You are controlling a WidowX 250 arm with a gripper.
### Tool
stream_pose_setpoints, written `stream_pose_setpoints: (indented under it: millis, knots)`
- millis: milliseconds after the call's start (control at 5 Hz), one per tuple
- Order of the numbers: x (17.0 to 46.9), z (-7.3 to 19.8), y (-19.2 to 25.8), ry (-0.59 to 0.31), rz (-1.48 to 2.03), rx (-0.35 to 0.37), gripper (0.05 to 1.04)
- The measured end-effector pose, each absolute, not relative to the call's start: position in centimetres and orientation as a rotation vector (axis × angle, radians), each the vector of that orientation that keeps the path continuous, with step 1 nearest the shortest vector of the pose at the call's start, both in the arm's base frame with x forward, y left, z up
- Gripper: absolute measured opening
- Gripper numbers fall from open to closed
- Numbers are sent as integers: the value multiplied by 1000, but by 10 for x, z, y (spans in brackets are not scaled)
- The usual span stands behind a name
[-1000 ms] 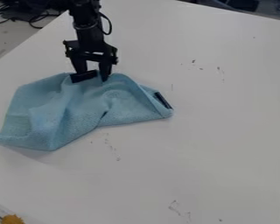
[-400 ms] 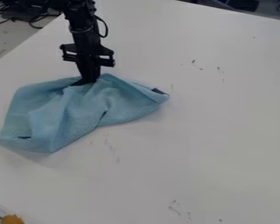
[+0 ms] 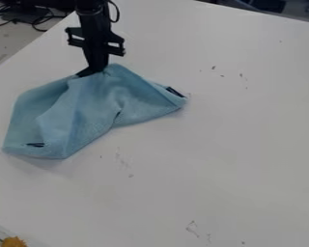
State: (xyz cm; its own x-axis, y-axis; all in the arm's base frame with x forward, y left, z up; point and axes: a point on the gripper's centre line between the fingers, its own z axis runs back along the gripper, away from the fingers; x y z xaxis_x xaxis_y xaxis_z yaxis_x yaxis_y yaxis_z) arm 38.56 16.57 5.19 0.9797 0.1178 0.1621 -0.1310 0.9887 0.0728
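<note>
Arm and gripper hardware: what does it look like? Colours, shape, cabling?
Arm: black, slim, with a thin black cable looping off one side. Gripper: also black, two-finger, with wide, angular brackets jutting out on both sides above long, narrow fingers. Can't make out any markings.

Black fingers (image 3: pixel 97 69) closed on blue cloth (image 3: pixel 92 111), white table (image 3: pixel 234 144) beneath.
</note>
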Motion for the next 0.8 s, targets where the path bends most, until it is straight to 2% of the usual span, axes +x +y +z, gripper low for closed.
stream_pose_setpoints:
  millis: [200,400,600,800]
  knots:
    - [392,96,145,-219,110,139,68]
    - [365,113,119,-177,197,115,68]
    - [342,120,89,-104,274,30,68]
    - [336,123,65,-101,297,18,68]
